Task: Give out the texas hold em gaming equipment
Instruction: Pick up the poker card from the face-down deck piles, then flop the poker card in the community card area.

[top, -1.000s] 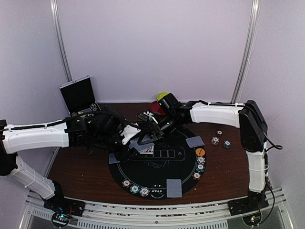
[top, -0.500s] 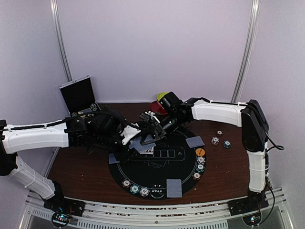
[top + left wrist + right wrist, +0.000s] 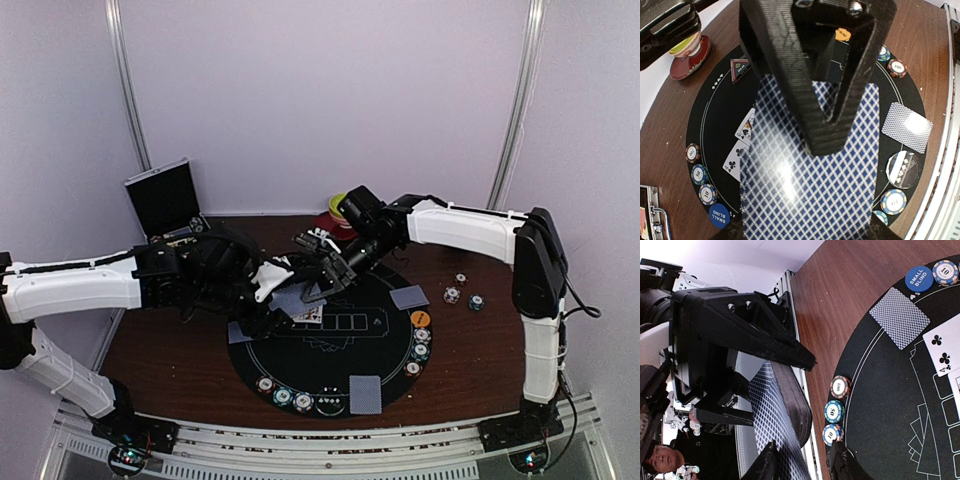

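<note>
- L gripper (image 3: pixel 283 292): clamped on deck (image 3: pixel 805 200), blue-check backs up, held over far-left part of the black mat (image 3: pixel 300 362).
- R gripper (image 3: pixel 804 466): fingers either side of the deck's end. Can't tell if they're pinching a card yet.
- Face-up cards (image 3: pixel 744 131): two on the mat under the deck, clubs showing.
- Face-down cards on the mat: one at near edge (image 3: pixel 366 393), one far right (image 3: pixel 409 296), one at left edge (image 3: pixel 238 332).
- Chips: a row along near rim (image 3: pixel 283 398), a row on right rim (image 3: pixel 421 345), and three loose (image 3: pixel 453 295) on table (image 3: pixel 170 360) right of the mat.
- Orange disc (image 3: pixel 420 319): right rim, above the chip row.
- Blue "small blind" disc (image 3: pixel 719 216): on the mat's rim, beside three chips.
- Bowl on red saucer (image 3: pixel 687 50): off the mat, far side.
</note>
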You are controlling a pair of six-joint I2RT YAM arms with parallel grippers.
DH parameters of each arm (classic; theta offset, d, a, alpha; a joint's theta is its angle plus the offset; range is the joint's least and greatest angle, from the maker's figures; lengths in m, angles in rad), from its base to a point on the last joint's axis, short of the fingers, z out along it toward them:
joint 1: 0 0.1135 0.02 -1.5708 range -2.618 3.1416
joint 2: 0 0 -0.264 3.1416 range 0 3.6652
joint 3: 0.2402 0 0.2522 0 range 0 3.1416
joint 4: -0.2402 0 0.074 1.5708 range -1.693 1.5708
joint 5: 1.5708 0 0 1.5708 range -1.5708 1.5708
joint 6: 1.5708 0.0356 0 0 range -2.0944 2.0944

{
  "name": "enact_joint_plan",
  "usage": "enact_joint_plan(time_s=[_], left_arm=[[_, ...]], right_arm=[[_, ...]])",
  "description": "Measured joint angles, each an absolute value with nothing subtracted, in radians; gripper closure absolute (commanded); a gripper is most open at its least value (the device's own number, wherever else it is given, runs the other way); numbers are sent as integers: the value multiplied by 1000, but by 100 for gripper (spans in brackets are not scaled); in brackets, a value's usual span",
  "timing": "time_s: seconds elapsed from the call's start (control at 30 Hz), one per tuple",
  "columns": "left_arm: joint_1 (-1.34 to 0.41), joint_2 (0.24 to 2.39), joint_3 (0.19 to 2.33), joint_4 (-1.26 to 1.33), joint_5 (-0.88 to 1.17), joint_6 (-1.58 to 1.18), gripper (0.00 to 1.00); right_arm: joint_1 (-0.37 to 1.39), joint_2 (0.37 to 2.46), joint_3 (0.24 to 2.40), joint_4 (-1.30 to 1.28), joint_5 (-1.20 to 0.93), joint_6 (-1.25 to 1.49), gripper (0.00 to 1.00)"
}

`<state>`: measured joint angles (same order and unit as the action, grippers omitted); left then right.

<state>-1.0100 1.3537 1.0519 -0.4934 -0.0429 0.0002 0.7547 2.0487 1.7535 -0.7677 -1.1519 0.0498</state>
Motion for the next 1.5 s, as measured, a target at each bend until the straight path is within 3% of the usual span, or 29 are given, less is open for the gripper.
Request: enact_joint_plan(time_s=[0.3, 0.63, 0.83, 1.2, 1.5], left_arm=[[-1010, 1353, 1052, -493, -50, 2, 37], [-1010, 1351, 1052, -462, -62, 2, 37], [-1010, 1339, 1049, -481, -97, -10, 37], [-992, 1338, 1034, -547, -168, -59, 36], [-818, 1318, 961, -552, -159, -105, 37]], right_arm=[[742, 2035, 1762, -825, -1191, 6, 100], [710, 2017, 1761, -831, -1228, 12, 100], [604, 1968, 1761, -828, -1144, 33, 100], [585, 1929, 1819, -909, -541, -71, 100], [785, 1946, 1795, -928, 7, -173, 100]])
